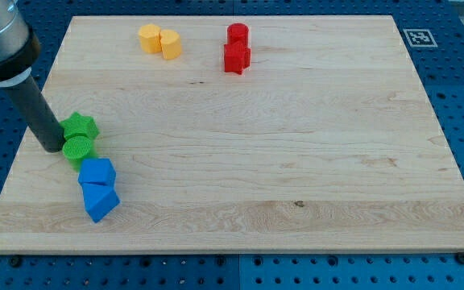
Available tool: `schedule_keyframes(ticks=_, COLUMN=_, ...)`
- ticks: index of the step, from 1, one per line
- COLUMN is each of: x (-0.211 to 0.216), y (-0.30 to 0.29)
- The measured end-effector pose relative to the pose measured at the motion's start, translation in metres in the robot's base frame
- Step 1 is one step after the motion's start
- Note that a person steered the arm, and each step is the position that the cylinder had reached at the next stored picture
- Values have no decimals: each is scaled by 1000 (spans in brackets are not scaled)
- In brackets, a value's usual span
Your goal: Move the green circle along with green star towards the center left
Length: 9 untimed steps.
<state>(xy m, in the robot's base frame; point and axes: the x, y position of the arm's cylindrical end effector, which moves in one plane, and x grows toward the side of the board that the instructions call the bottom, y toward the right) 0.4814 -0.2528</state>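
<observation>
The green star [80, 126] lies near the board's left edge, at mid height. The green circle [78, 149] sits right below it, touching it. My tip [52, 147] stands just left of the green circle, against it and close to the star's lower left. The dark rod rises from there toward the view's top left.
Two blue blocks [97, 173] [100, 201] sit just below the green circle, one under the other. Two yellow blocks [150, 38] [171, 43] lie at the top left. Two red blocks [237, 34] [237, 58] lie at the top centre. The wooden board [296, 161] has a marker tag [420, 37] beside its top right.
</observation>
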Motion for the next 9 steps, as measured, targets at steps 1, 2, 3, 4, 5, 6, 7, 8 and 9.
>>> schedule_keyframes(ticks=1, x=6, y=-19)
schedule_keyframes(ticks=2, x=26, y=-17)
schedule_keyframes(ticks=3, x=51, y=-9)
schedule_keyframes(ticks=4, x=56, y=28)
schedule_keyframes(ticks=5, x=56, y=57)
schedule_keyframes(ticks=6, x=56, y=59)
schedule_keyframes(ticks=7, x=48, y=46)
schedule_keyframes(ticks=8, x=40, y=43)
schedule_keyframes(ticks=9, x=37, y=41)
